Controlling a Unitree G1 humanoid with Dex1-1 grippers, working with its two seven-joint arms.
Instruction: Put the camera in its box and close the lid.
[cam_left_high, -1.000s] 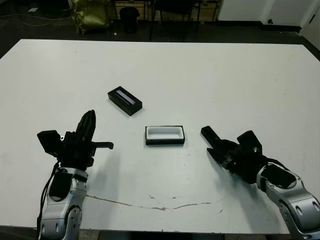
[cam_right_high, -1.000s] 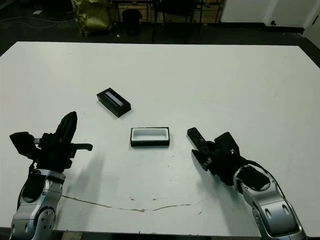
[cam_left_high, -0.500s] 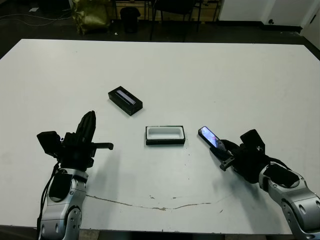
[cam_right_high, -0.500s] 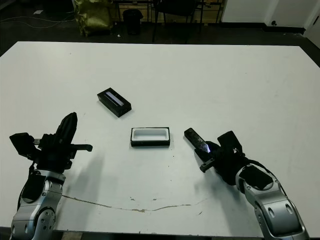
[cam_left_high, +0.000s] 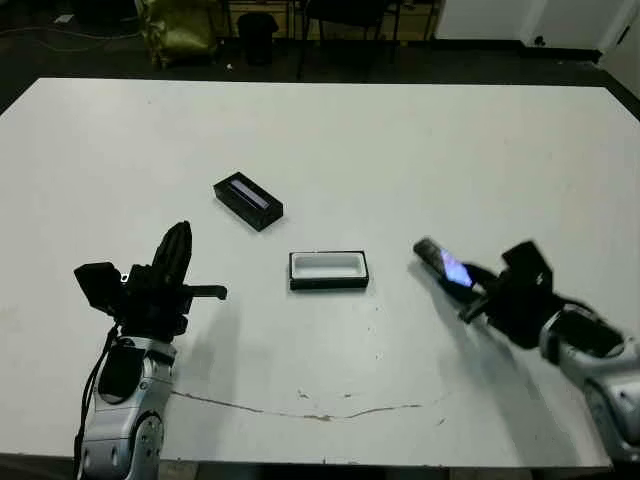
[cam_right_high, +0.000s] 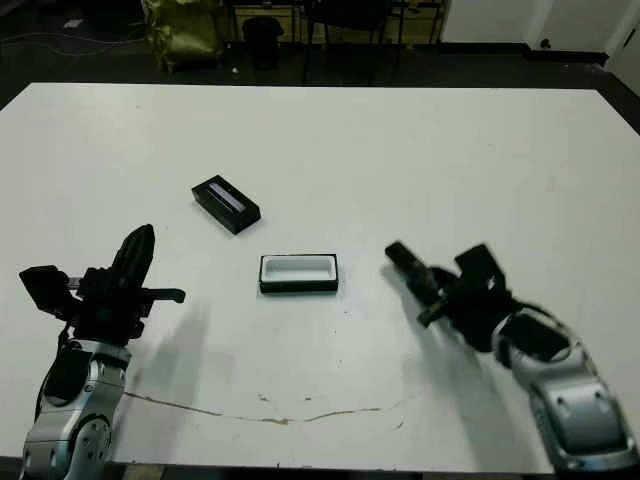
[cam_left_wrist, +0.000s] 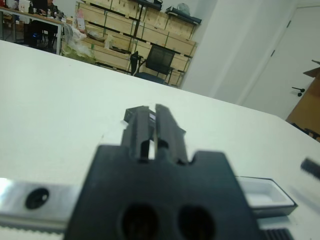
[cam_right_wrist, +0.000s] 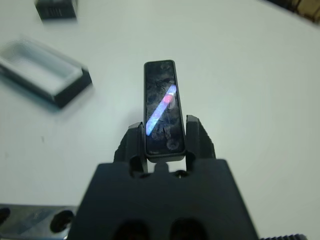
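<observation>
Camera (cam_right_wrist: 162, 107), no legible writing, in right pincer (cam_right_wrist: 163, 139)

Motion smears the right tool (cam_left_high: 470, 290) and the slim black bar camera (cam_left_high: 443, 265) it carries (lenses unreadable); its forearm leaves the frame.

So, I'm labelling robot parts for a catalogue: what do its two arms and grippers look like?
Both arms have silver-grey metal shells with black joints. The left arm carries a black cable along its side. The left gripper and right gripper are black, each with two fingers on a blocky black body. No markings are readable.
</observation>
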